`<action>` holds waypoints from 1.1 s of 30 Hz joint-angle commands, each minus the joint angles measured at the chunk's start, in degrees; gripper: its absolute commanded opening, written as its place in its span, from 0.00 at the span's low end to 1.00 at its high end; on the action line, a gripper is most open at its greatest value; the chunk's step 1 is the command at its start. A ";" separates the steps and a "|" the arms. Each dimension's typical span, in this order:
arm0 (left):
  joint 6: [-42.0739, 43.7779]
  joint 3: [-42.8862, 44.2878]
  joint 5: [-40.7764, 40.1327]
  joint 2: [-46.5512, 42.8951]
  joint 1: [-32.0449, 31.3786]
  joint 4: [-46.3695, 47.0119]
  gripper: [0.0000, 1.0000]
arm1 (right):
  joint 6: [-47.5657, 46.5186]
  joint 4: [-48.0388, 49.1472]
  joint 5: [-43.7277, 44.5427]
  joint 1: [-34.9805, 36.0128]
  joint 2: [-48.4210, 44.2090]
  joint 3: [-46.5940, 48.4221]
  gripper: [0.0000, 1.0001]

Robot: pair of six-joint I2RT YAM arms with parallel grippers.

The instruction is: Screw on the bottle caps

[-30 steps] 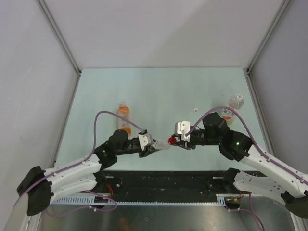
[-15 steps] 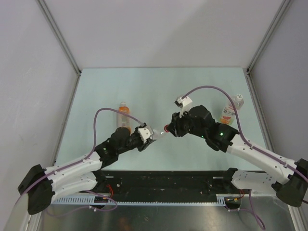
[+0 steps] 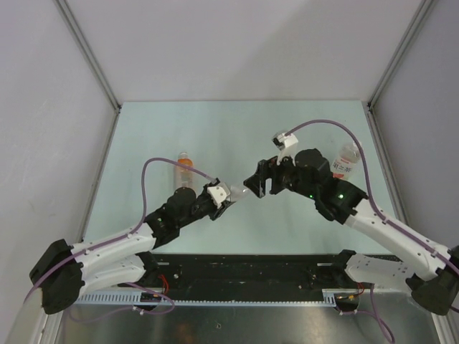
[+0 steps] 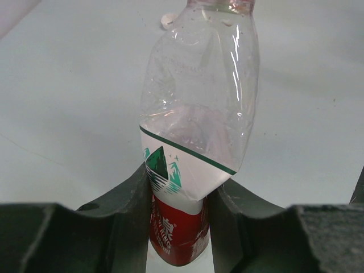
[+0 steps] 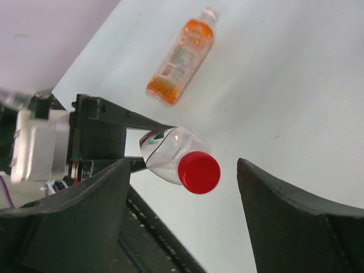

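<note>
We see the left gripper point(image 4: 182, 190) clenched on the red-label bottle point(image 4: 199, 114). Its dark fingers pinch the base end, where the thin clear plastic looks dented and creased. The label is glossy, white with green print above a red band. The bottle is held off the pale, matte table point(image 3: 215, 122), its neck pointing toward the right gripper point(image 5: 182, 165). On that neck sits the red cap point(image 5: 198, 172), a smooth round disc (how far it is screwed down we cannot tell). The right gripper is released, its fingers spread wide on either side of the cap and clear of it.

We count three bottles: the held one, the orange bottle point(image 3: 185, 168) lying on the table beyond the left arm, and a clear bottle point(image 3: 346, 159) near the right edge. Two caps are in view, the red one and a small round white cap point(image 4: 168, 20) on the table.
</note>
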 commanded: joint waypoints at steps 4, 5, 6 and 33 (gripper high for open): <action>-2.72 -1.74 2.73 -2.36 -0.25 4.49 0.00 | -22.94 1.11 -10.48 -1.75 -10.51 2.94 0.90; -2.60 -1.93 3.96 -2.76 -0.25 4.45 0.00 | -25.77 -0.36 -13.92 -1.76 -11.26 2.74 0.91; -2.36 -2.03 5.36 -3.18 -0.25 4.43 0.00 | -29.17 -1.88 -17.66 -1.76 -11.94 2.37 0.91; -0.48 -3.73 19.48 -13.68 -0.19 -0.28 0.00 | -47.82 -0.66 -21.38 6.23 -15.25 -6.08 0.82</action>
